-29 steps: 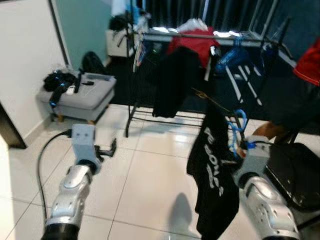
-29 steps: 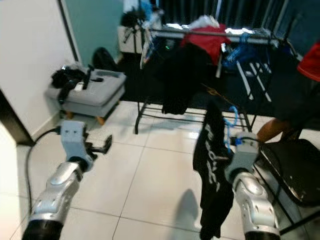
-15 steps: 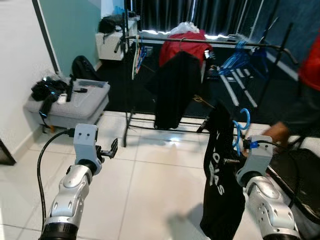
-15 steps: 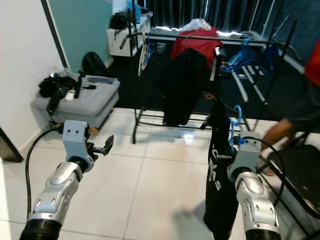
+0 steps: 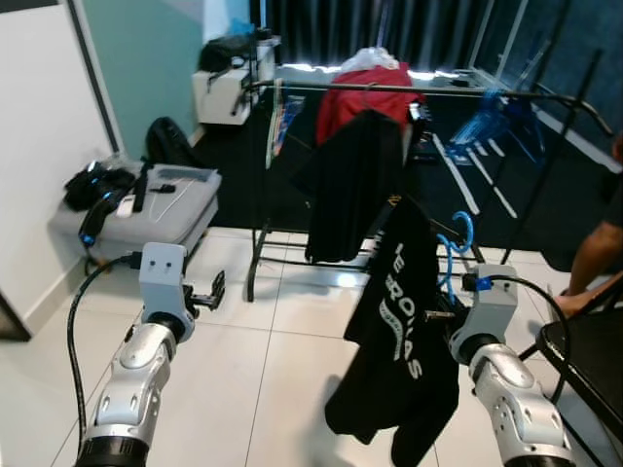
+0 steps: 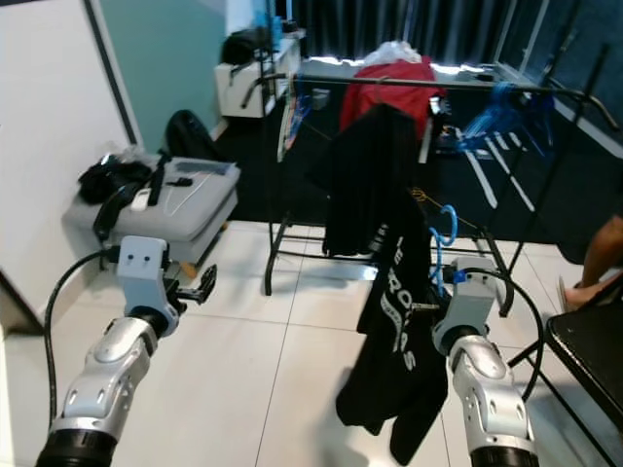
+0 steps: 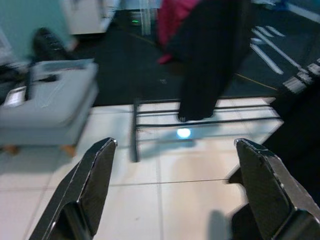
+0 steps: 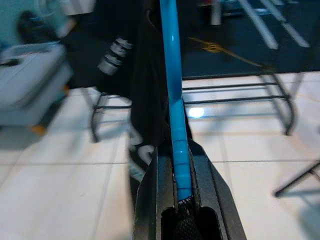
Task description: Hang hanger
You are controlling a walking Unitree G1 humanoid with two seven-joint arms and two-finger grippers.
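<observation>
blue plastic hanger [image 8: 172,95] sits clenched between the right gripper [image 8: 181,165] fingers, carrying a black shirt [image 5: 399,341] that dangles low in front of the clothes rack [image 5: 409,92]. the rack's rail stands a little way ahead and higher than the hook. left gripper [image 7: 170,185] is held out over the white floor tiles [image 5: 273,370] with its jaws spread and empty. risk: the swinging shirt could snag on the black garment [image 5: 346,185] already hanging, or the thin hanger could twist in the grip and miss the rail.
</observation>
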